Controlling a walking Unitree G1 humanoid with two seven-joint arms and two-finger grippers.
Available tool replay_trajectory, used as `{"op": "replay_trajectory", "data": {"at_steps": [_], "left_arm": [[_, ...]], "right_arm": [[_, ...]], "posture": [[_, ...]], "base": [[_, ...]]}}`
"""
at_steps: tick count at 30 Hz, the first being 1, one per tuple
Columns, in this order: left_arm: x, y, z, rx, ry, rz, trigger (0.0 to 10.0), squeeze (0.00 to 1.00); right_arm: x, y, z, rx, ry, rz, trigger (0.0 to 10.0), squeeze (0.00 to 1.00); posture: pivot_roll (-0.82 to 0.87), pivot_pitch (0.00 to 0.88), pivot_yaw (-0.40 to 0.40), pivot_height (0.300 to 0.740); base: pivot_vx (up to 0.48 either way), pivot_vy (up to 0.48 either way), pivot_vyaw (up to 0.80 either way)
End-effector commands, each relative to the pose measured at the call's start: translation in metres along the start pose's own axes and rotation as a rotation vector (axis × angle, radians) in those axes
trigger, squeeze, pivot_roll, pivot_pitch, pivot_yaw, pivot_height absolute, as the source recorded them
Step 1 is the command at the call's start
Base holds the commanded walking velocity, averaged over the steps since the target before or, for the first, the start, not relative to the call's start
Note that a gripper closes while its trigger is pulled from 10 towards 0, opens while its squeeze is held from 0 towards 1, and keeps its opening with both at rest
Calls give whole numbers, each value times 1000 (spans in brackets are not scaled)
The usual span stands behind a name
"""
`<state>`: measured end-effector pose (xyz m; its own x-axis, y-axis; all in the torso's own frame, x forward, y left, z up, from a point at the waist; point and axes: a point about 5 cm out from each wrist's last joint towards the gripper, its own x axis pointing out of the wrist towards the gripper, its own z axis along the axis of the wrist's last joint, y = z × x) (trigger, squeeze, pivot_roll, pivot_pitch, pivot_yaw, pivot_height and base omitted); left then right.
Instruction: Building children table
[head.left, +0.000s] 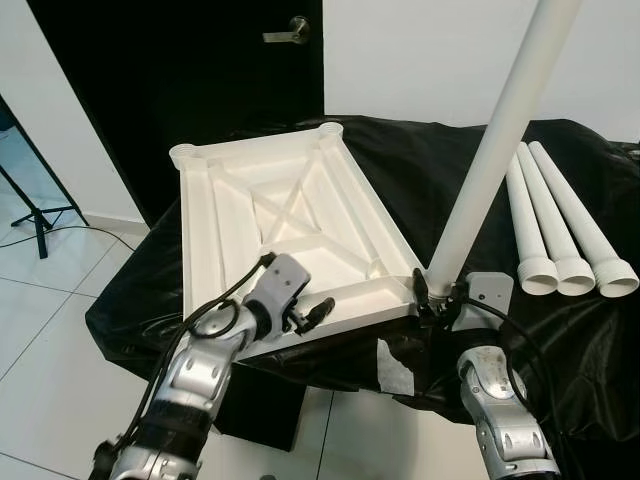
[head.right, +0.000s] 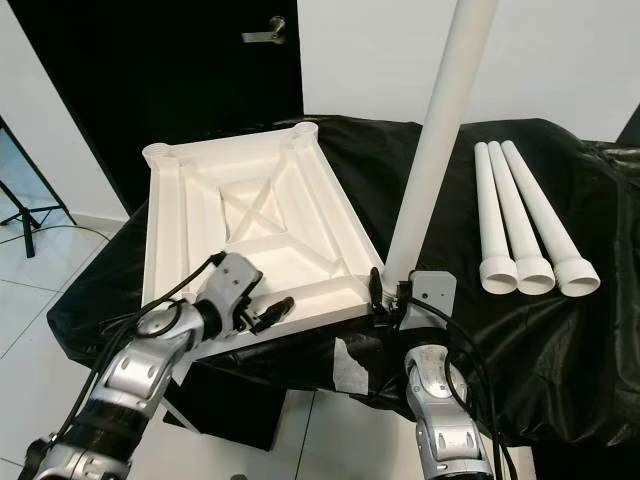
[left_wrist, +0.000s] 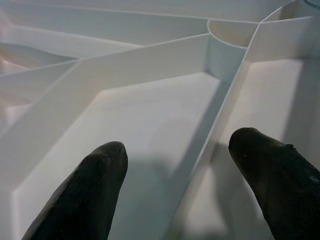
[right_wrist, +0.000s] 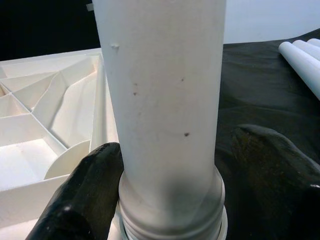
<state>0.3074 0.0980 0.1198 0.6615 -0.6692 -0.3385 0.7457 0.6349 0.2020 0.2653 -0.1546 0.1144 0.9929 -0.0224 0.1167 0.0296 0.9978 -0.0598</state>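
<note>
A white table top lies upside down on the black-covered table, its ribs facing up. One white leg stands upright at the top's near right corner. My right gripper is open around this leg just above its collar, one finger on each side. My left gripper hovers over the top's near edge. It is open, with its fingers on either side of a rib.
Three spare white legs lie side by side on the cloth at the right. A dark door stands behind the table and a stand's foot is on the tiled floor at the left. A white patch hangs at the cloth's front edge.
</note>
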Motion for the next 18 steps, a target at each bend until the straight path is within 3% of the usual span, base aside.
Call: {"op": "replay_trajectory", "data": {"at_steps": [1,2,3,4,5,6,8,9,12,13,15,16,17,18], "left_arm": [[1,10,-6,-13,49,203,9765,0],[1,10,-6,-13,49,203,9765,0],[3,11,-4,-18,57,208,6431,0],[4,12,-3,-23,73,213,4745,0],[4,12,-3,-23,73,213,4745,0],[5,13,-2,-19,89,216,235,0],[6,16,-3,-15,119,225,745,0],[7,17,-4,-10,138,233,0,0],[7,19,-4,-8,155,240,0,0],[6,21,-4,6,172,243,510,0],[6,21,-4,6,172,243,510,0],[6,22,-3,32,182,237,4824,0],[5,24,-1,52,200,233,10000,0],[5,24,-1,52,200,233,10000,0]], "right_arm": [[-1,-3,-2,1,6,-26,10000,0],[-1,-3,-2,1,6,-26,10000,0],[-1,-3,-2,1,6,-26,10000,0],[-1,-3,-2,2,6,-26,10000,0],[-1,-3,-2,2,6,-26,10000,0],[-1,-3,-2,1,5,-25,10000,0],[0,-3,-2,1,4,-26,10000,0],[0,-4,-1,-2,2,-28,10000,0],[0,-5,-1,-4,1,-29,10000,0],[0,-5,-2,-4,1,-32,10000,0],[0,-5,-2,-4,1,-32,10000,0],[0,-5,-2,-6,0,-32,10000,0],[1,-5,-2,-7,0,-37,10000,0],[1,-5,-2,-7,0,-37,10000,0]], "posture": [[6,0,28,740],[6,0,28,740],[6,0,28,740],[4,0,30,740],[4,0,30,740],[4,0,30,740],[0,0,36,740],[0,0,36,740],[-3,0,40,740],[-4,0,42,740],[-4,0,42,740],[-6,0,45,740],[-11,0,53,740],[-11,0,53,740]], "base": [[0,0,0],[0,0,0],[0,0,0],[0,0,0],[0,0,0],[0,0,0],[0,0,0],[0,0,0],[0,0,0],[0,0,0],[0,0,0],[0,0,0],[0,0,0],[0,0,0]]}}
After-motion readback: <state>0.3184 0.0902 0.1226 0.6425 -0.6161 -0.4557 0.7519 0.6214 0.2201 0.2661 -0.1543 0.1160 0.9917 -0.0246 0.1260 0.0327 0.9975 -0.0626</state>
